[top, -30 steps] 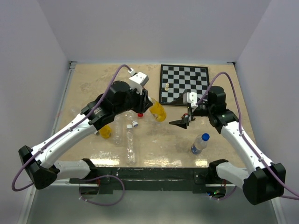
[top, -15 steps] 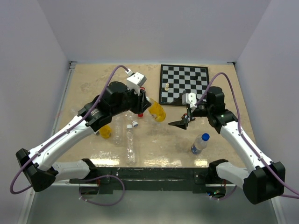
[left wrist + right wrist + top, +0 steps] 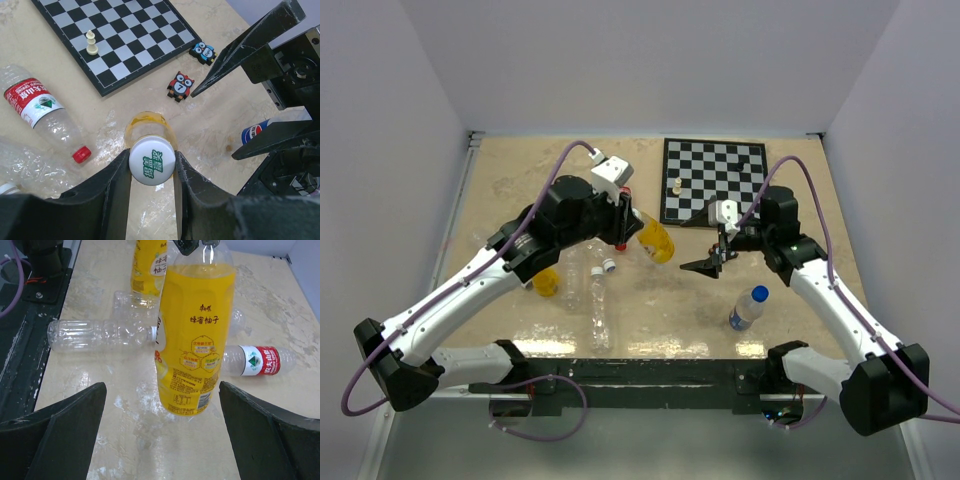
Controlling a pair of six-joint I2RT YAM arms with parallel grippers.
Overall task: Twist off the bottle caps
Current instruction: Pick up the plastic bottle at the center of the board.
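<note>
**Left arm eases back a touch, its grip on the white cap unchanged**

Since a second ago the left arm's wrist and elbow sit slightly further left in the overhead view, and the right arm has edged a little toward the middle of the table. The orange-yellow bottle (image 3: pixel 660 243) has shifted slightly left with the left gripper.

The left gripper (image 3: pixel 151 157) is narrowed onto the white ribbed cap (image 3: pixel 152 161) of that bottle, one black finger pressed against each side of the cap. The bottle hangs or stands upright below it, near the table's middle and just in front of the chessboard (image 3: pixel 715 180). Whether its base rests on the table cannot be told.

The right gripper (image 3: pixel 710 260) stands wide open and empty, facing the bottle's label from the right without touching it.

The second orange-yellow bottle (image 3: pixel 546 282) stands at the left, partly hidden by the left arm. The clear bottle with the blue label (image 3: pixel 748 307) stands near the front right, its blue cap (image 3: pixel 760 293) on.

A clear red-labelled bottle (image 3: pixel 37 102) with a red cap (image 3: pixel 81 155) lies beside the held bottle. An unlabelled clear bottle (image 3: pixel 100 335) lies nearer the front edge. A white chess piece (image 3: pixel 91 42) stands on the board, and two owl figures (image 3: pixel 181 86) lie just off its corner.
</note>
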